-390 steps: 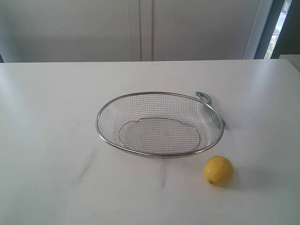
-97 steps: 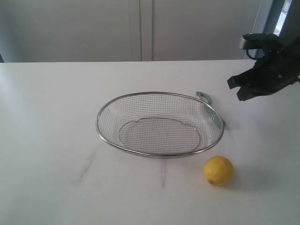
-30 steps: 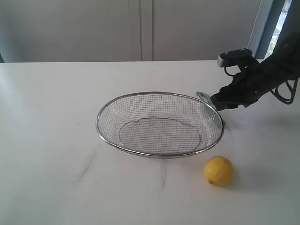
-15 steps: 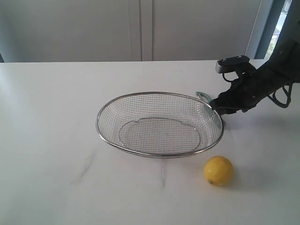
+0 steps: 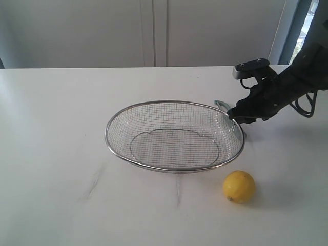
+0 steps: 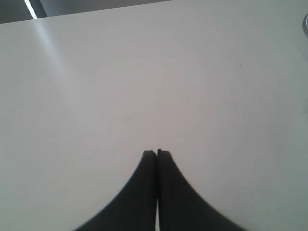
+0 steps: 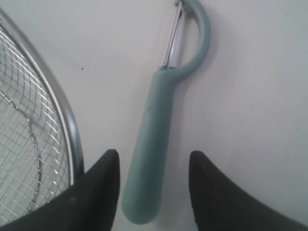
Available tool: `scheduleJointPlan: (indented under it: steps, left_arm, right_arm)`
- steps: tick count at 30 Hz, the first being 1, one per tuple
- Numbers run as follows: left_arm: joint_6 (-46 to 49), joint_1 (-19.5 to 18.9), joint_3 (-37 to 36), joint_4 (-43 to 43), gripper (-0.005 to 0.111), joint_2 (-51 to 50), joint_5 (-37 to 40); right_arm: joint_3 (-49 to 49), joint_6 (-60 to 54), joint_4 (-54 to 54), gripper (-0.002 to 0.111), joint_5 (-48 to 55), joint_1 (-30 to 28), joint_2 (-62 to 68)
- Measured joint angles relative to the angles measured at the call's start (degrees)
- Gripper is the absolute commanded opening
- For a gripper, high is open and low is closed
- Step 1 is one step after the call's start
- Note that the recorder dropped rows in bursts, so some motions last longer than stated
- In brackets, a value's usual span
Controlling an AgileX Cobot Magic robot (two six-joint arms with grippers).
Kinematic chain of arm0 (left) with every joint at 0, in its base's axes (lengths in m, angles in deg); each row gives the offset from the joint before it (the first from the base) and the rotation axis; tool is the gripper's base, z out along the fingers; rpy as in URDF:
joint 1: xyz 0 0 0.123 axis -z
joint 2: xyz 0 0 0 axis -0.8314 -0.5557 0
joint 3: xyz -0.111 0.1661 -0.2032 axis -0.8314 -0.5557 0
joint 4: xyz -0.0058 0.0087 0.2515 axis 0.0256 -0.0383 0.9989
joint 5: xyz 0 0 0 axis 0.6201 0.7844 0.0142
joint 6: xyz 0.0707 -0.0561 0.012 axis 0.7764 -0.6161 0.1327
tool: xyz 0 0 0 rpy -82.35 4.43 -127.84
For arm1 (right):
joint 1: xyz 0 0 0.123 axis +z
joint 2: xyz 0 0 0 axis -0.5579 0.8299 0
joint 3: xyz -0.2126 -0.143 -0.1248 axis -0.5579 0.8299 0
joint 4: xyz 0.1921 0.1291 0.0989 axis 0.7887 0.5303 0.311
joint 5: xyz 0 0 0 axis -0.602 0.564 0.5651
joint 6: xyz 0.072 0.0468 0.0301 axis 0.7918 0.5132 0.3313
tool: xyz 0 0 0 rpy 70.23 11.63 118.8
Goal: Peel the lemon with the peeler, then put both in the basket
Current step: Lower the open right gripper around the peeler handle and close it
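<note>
- Step in hand, as I judge it: picking the peeler off the table with the right gripper, before any peeling.
- The peeler lies flat just outside the basket, beside its far right rim. The handle runs roughly along the rim and does not appear to touch it. The hooked head and blade point away from the gripper.
- The right gripper is partly open with nothing in it. Its 2 fingers straddle the butt end of the teal handle, 1 on the basket side and 1 on the side away from the basket.
- The basket-side finger sits very close to the steel rim. To do this well, drop straight down without drifting toward the basket, or that finger may catch the rim and shove it.
- Sliding a little further along the handle before closing would help, because a grip on the very butt could let the peeler pivot. Keep the pads on the plastic, short of the blade.
- Close slowly, since the rounded handle may roll.
- The lemon rests on the table near the basket's front right, clear of the rim and unpeeled.
- The left gripper is pressed closed on nothing, over bare table away from the basket.
</note>
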Motion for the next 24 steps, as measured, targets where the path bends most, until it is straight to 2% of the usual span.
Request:
scheduleJointPlan:
  steps: [24]
  left_arm:
    - [0.00, 0.00, 0.00, 0.00, 0.000, 0.00, 0.00]
  right_arm:
    - [-0.04, -0.41, -0.11, 0.044, -3.73, 0.53, 1.99]
